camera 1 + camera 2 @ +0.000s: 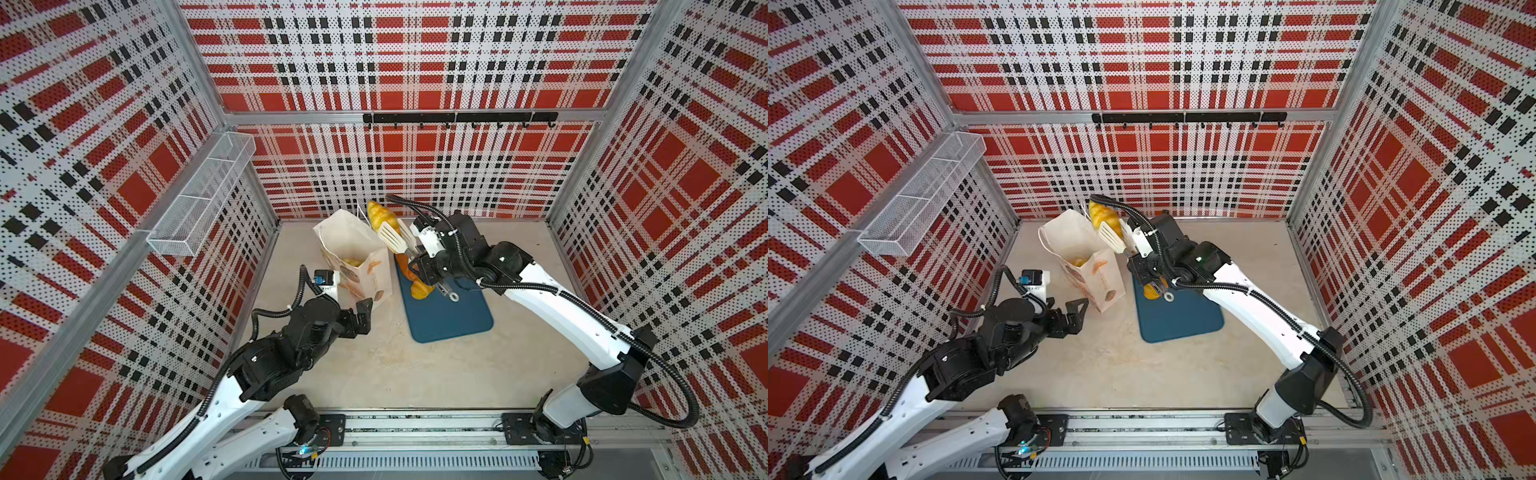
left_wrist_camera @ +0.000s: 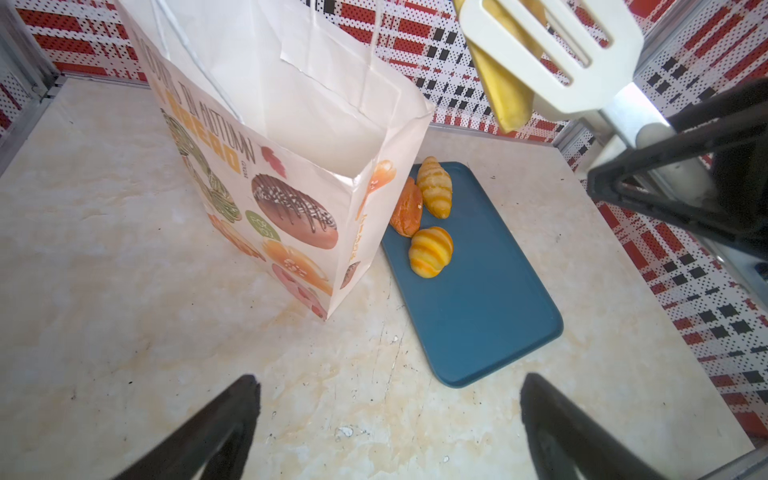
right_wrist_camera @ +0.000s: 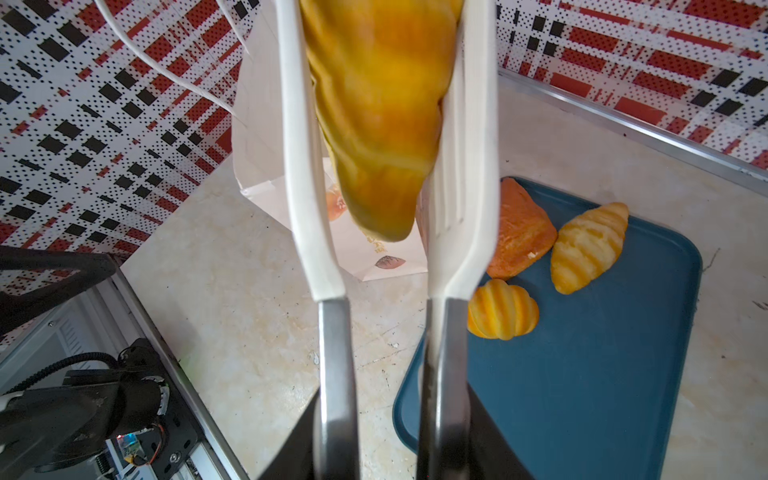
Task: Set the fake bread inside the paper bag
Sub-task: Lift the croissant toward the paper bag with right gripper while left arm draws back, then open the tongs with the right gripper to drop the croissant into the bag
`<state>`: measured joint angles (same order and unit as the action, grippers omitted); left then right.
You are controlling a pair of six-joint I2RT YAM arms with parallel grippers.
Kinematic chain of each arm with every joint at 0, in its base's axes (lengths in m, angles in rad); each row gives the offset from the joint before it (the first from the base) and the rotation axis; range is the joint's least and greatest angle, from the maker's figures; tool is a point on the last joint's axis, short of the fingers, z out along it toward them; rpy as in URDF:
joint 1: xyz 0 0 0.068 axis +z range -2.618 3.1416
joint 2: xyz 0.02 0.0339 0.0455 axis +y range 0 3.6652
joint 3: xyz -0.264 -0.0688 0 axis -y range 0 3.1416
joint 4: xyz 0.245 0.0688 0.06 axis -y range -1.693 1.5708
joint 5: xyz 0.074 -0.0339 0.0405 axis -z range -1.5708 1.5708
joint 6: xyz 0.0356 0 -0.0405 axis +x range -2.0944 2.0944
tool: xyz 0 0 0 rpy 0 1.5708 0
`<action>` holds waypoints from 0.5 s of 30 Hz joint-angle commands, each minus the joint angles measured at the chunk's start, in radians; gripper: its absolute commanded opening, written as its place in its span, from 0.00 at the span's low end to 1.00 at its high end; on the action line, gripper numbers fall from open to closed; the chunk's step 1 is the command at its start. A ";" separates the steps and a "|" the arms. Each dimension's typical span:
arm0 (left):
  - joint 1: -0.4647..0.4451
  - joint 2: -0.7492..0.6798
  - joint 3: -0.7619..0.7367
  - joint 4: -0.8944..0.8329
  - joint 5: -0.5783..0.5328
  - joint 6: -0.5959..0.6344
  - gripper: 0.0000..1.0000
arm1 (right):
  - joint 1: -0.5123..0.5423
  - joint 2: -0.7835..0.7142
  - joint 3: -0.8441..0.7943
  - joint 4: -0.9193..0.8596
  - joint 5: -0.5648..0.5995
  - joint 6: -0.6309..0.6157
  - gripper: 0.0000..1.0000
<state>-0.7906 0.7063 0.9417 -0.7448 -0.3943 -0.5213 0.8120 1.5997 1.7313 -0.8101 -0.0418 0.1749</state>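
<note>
Your right claw (image 3: 390,451) is part-closed on the steel handles of white slotted tongs (image 1: 392,240), which pinch a glossy golden toy croissant (image 1: 379,214) raised beside the tall cream paper bag (image 1: 343,235); your left claw (image 2: 388,380) gapes wide, empty; three more toy pastries (image 2: 431,251) lie on the flat dark-blue tray (image 2: 490,307).

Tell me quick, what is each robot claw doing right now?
Left gripper: open, empty, beside the paper bag.
Right gripper: closed on white tongs, which pinch a yellow croissant.

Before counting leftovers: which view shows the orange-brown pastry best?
Left wrist: the orange-brown pastry lies whole on the blue tray. Right wrist: tongs cover its edge. In the top right view the right arm hides most.
</note>
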 commanded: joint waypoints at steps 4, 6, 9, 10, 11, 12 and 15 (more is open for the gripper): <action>0.086 -0.033 0.027 -0.030 0.042 0.023 0.99 | 0.038 0.074 0.135 0.083 -0.030 -0.042 0.41; 0.113 -0.038 0.027 -0.037 0.058 0.024 0.99 | 0.045 0.103 0.165 0.081 -0.033 -0.045 0.41; 0.153 -0.042 0.022 -0.047 0.085 0.030 0.99 | 0.053 0.145 0.208 0.077 -0.038 -0.047 0.41; 0.166 -0.045 0.019 -0.049 0.095 0.030 0.99 | 0.055 0.160 0.223 0.075 -0.038 -0.048 0.41; 0.178 -0.045 0.016 -0.050 0.106 0.032 0.99 | 0.057 0.173 0.237 0.072 -0.037 -0.048 0.41; 0.190 -0.047 0.014 -0.051 0.117 0.034 0.99 | 0.057 0.187 0.249 0.069 -0.035 -0.048 0.41; 0.218 -0.052 0.005 -0.051 0.146 0.033 0.99 | 0.057 0.231 0.295 0.057 -0.023 -0.049 0.42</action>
<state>-0.5938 0.6651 0.9413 -0.7853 -0.2871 -0.5034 0.8639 1.8057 1.9621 -0.8124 -0.0677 0.1459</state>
